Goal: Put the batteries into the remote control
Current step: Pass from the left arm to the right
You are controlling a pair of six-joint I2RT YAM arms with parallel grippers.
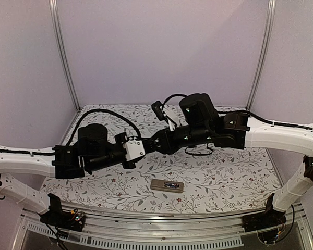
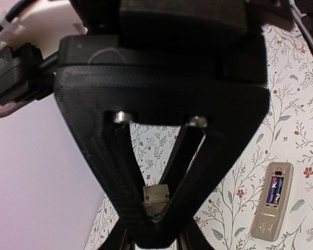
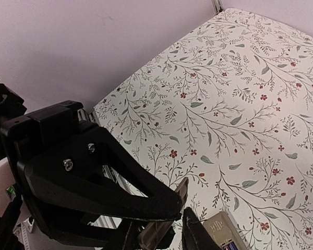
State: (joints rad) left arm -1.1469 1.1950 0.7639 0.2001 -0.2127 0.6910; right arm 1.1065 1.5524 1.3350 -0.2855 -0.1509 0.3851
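Remote control (image 1: 167, 185) lies back-up on the table (image 1: 235, 177) near its front edge, batteries (image 2: 275, 190) apparently seated in the recess. Looks light, rigid, slick: grip across the long edges. Left gripper (image 2: 156, 207) pinches the grey cover (image 2: 156, 195); the right gripper (image 3: 163, 237) is partly open; can't tell whether it is closing.
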